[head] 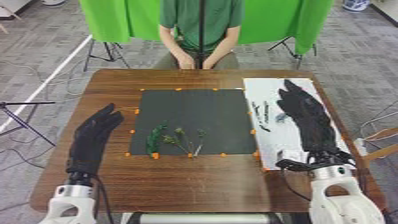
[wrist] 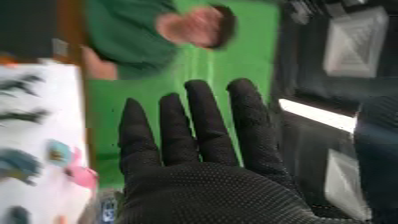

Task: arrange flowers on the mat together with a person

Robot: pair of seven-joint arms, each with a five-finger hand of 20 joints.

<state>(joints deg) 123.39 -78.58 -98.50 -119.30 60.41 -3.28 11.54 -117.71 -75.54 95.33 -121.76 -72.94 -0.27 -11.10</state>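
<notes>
The left hand [head: 93,137], fingers straight and empty, is beside the mat [head: 191,110], where green stems [head: 155,139] lie. The right hand [head: 306,115], fingers wide and empty, is over the white sheet [head: 255,87]; a low sweep could scatter flowers [head: 265,114] there.

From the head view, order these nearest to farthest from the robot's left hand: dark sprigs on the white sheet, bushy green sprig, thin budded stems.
1. Bushy green sprig, left on dark mat.
2. Thin budded stems, right of it.
3. Dark sprigs, right, on white sheet.
</notes>
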